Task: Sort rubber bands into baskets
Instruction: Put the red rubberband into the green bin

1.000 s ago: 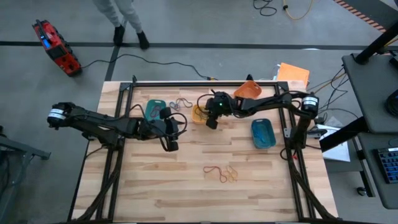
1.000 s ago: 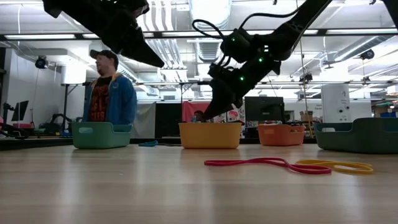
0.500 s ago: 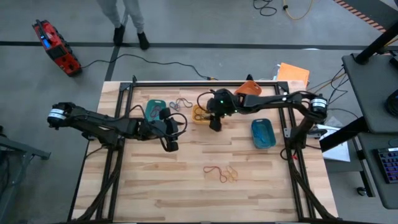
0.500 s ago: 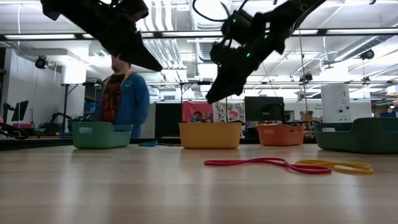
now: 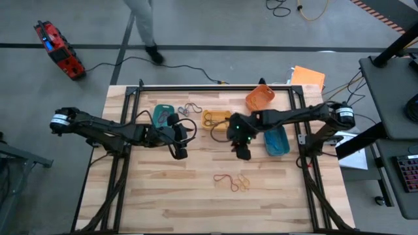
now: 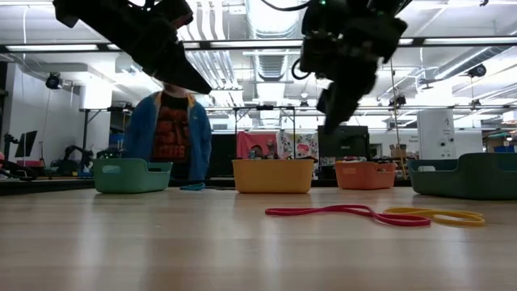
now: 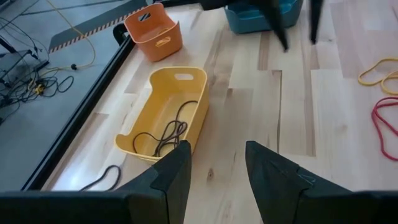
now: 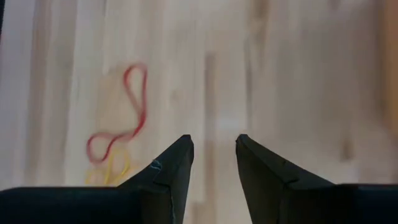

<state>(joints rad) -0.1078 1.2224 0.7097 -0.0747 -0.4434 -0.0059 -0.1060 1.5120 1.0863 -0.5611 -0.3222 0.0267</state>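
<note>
A red rubber band (image 5: 225,181) and a yellow one (image 5: 243,183) lie flat on the table near its middle. They also show in the right wrist view, the red band (image 8: 124,118) above the yellow band (image 8: 112,168). The yellow basket (image 7: 165,118) holds dark bands. The teal basket (image 5: 162,115), orange basket (image 5: 260,98) and blue basket (image 5: 275,140) stand along the far and right side. My right gripper (image 5: 243,153) is open and empty, raised between the yellow and blue baskets. My left gripper (image 5: 177,151) is open and empty, raised near the teal basket.
A few loose bands (image 5: 191,108) lie between the teal and yellow baskets by the far edge. A dark frame rail (image 5: 215,87) runs along the far edge. A person (image 6: 171,129) stands beyond the far edge.
My right gripper has moved from over the yellow basket toward the table's near edge and right, ending beside the blue basket and closer to the red and yellow bands. The person behind the table has walked to the right.
</note>
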